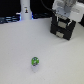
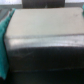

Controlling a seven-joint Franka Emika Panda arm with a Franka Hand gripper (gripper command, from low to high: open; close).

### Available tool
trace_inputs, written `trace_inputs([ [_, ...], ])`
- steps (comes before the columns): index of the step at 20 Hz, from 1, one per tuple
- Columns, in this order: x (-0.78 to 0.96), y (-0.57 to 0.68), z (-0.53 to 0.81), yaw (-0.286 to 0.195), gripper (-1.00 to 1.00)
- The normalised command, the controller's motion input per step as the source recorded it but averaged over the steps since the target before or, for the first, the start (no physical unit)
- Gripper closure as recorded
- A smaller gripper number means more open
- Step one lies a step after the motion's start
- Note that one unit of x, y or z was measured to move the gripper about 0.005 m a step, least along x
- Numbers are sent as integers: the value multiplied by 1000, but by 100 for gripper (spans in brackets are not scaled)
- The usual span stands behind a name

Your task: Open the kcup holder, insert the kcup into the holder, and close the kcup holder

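The end effector [image 1: 64, 15] sits directly over the holder [image 1: 63, 28], likely to open it; its grip is open. The kcup [image 1: 35, 62] waits well apart.

The white arm comes in at the far right of the exterior view, its wrist block pale and blurred against the dark background. The tool [image 1: 64, 19] points down from that wrist, low on the far right side of the scene. Its fingers can be made out at the left and right edges of the wrist view, spread wide apart.
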Motion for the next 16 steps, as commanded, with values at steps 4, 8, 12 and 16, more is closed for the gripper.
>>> trace_inputs([
  [4, 293, -164, 50, -33, 100],
  [8, 463, -166, 89, -45, 100],
  [12, 682, -104, 128, -74, 100],
  [16, 932, -182, 188, -86, 100],
])
